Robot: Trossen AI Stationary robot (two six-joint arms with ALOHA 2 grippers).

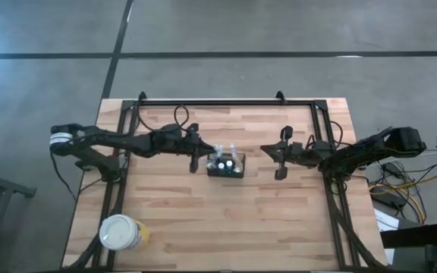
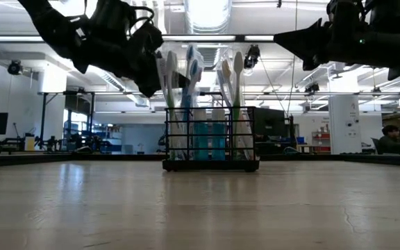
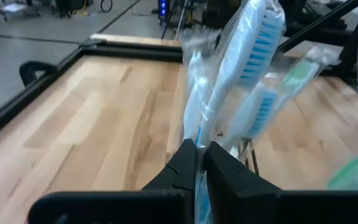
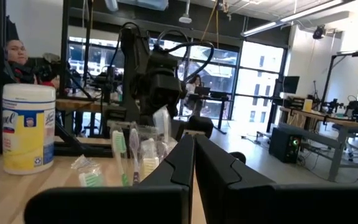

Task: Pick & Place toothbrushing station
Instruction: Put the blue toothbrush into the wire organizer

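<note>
the caddy [image 1: 227,165] stands upright near the middle of the desk [image 1: 226,227], long side running left to right, holding wrapped toothbrushes [image 2: 193,76]. the left claw [image 1: 196,157] sits at its left end, pinched shut on a wrapped toothbrush [image 3: 241,68] that stands in the caddy, so the left arm is the nearer one. the right claw [image 1: 270,158] hangs a little apart off the caddy's right end, shut on nothing, with the caddy lying toward the left from it.
</note>
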